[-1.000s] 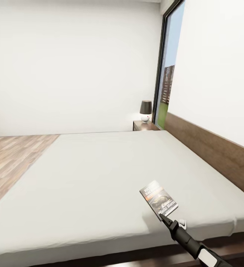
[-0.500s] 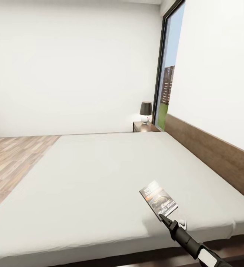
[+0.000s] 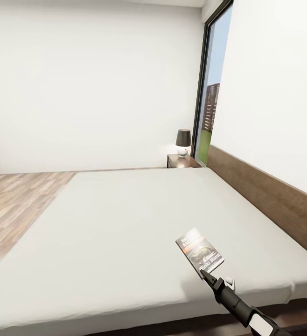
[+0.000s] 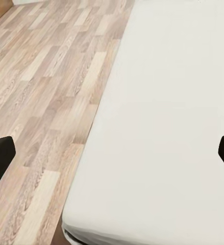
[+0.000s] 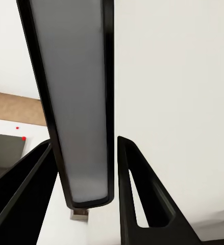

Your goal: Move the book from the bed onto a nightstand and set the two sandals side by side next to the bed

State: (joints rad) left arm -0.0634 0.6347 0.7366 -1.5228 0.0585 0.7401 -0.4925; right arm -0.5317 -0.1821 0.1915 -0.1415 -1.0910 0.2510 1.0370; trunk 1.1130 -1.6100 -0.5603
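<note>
Book (image 3: 199,252) lifted just above the grey mattress of the bed (image 3: 116,224), near its headboard-side front corner, pinched at one edge by right gripper (image 3: 205,272). Left gripper (image 4: 112,153) spread wide over bed's edge and plank floor (image 4: 40,102). Nightstand (image 3: 182,160) beyond the bed's far side, lamp (image 3: 183,141) on top.

Bed (image 3: 125,224): plain light grey mattress, dark wood headboard along 3 o'clock side. Book (image 3: 199,252) at 5 o'clock, near the mattress's front edge; it does not rest flat.
</note>
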